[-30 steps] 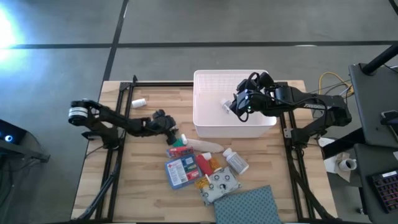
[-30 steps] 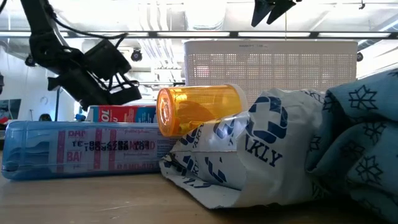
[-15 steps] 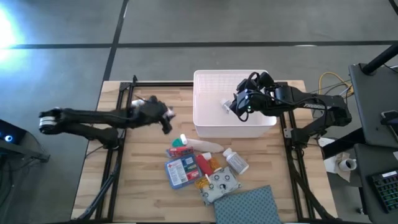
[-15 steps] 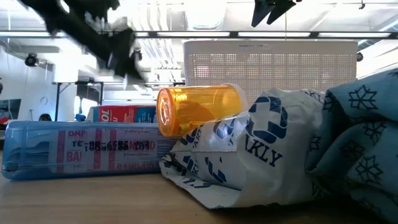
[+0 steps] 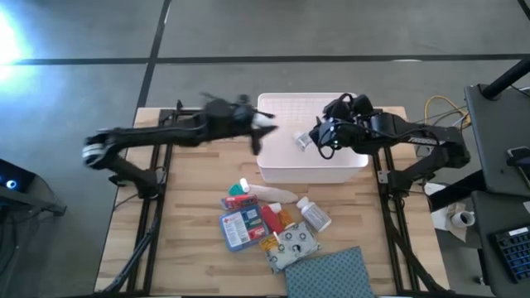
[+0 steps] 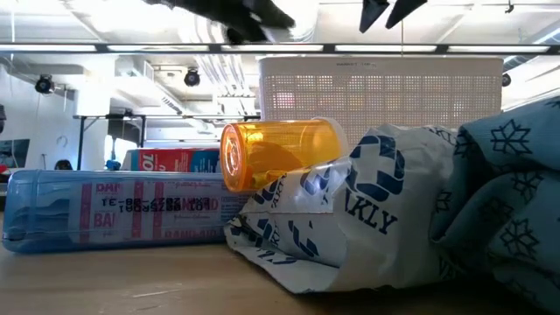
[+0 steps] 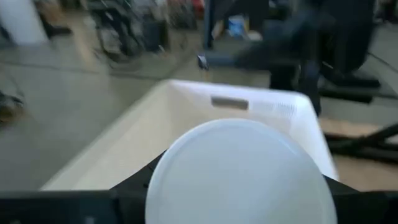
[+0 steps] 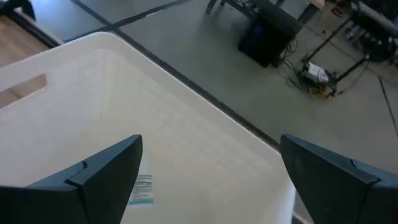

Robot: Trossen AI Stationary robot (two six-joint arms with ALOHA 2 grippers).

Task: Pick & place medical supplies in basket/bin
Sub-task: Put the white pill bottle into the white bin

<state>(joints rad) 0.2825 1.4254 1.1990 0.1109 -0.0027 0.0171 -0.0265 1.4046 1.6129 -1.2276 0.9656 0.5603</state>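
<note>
Bin point(image 5: 281, 165) holds what looks like one bottle point(image 5: 303, 141); left hand point(image 5: 263, 126) pinches another.

Probably a lab: tripods point(image 8: 348, 34), concrete floor point(image 5: 331, 33).

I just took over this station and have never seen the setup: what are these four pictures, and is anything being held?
Two dark robot arms work at a wooden table. One picture looks straight down, one looks level across the tabletop, and two come from cameras on the arms' wrists. The left hand carries a white pill bottle at the edge of the white bin. The right hand hangs open over the bin, where one bottle already lies. Near the front sit a blue packet, an orange vial, a patterned pouch and a dotted cloth.
</note>
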